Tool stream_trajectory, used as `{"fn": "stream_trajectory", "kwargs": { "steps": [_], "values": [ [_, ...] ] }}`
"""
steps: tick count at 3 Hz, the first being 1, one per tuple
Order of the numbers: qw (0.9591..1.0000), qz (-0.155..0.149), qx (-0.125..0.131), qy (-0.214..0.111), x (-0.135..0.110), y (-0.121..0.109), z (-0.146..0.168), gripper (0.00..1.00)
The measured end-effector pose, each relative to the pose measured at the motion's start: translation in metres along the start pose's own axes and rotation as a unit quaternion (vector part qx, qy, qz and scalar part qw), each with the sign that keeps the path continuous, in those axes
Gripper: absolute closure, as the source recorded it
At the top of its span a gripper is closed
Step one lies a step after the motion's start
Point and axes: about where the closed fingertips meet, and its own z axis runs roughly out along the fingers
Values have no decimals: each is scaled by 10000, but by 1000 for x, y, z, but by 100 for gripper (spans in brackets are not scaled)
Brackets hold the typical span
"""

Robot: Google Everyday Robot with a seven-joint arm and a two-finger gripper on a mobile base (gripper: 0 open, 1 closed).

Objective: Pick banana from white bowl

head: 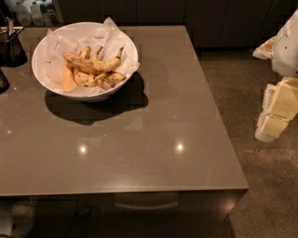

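A large white bowl (96,96) lined with crinkled white paper stands on the grey table (153,139) at the back left. In it lie several spotted yellow bananas (91,65); the topmost one lies across the pile. A pale orange piece (68,79) sits at their left. My gripper (275,116), white and cream-coloured, hangs at the right edge of the view, off the table's right side and over the floor, far from the bowl. It holds nothing that I can see.
A small dark container (10,46) stands at the table's left edge left of the bowl. White bottles (30,11) stand at the back left. Dark cabinets (186,14) run along the back. Speckled floor (260,186) lies to the right.
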Motion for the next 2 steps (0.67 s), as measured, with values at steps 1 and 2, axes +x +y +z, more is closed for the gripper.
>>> {"fn": "stream_trajectory", "kwargs": {
  "steps": [1, 2],
  "values": [
    [10000, 1, 0, 0, 0, 0, 0, 0],
    [9998, 209, -13, 50, -10, -9, 4, 0]
  ]
}}
